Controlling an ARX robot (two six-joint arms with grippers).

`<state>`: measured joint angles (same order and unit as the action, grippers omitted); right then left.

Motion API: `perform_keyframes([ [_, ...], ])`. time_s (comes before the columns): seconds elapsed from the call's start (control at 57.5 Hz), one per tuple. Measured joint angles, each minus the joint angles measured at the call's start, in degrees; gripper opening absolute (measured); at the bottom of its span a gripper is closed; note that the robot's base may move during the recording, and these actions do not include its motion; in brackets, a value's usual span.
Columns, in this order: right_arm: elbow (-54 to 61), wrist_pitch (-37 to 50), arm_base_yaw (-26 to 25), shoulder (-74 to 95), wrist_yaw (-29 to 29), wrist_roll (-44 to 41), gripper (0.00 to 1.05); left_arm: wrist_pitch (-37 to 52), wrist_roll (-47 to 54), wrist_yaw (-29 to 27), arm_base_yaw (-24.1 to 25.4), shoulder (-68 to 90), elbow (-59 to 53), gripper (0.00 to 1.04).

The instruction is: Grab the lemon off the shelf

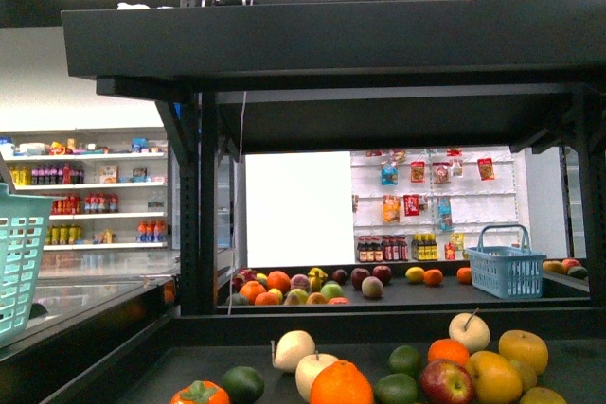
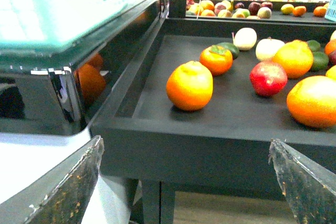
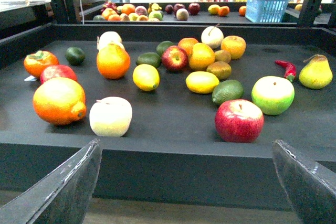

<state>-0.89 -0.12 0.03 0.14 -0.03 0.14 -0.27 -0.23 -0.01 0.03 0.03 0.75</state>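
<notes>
While the left gripper (image 2: 186,141) and right gripper (image 3: 185,143) gape empty before the shelf (image 3: 157,153) rim, the lemon (image 3: 202,82) lies on its tray. A green avocado (image 3: 227,91) sits just beside it.

Bottles (image 1: 66,204): labels too small, we read nothing.
Hanging packets (image 1: 411,203): print blurred, we read nothing there either.

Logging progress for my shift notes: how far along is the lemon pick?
Done: only the approach; both wrist cameras look onto the shelf. In hand: nothing; the left gripper and right gripper hang open, jaws empty, short of the front rim. Left: reach a lemon lying among other fruit, grasp it and lift it out.
</notes>
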Motion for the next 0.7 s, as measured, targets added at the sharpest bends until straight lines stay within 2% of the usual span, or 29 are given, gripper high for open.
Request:
perform_keyframes([
  [0.696,0.0,0.02,0.0,0.0,0.04,0.0,0.97,0.0,0.02,0.0,0.0,0.0,0.0,0.97],
])
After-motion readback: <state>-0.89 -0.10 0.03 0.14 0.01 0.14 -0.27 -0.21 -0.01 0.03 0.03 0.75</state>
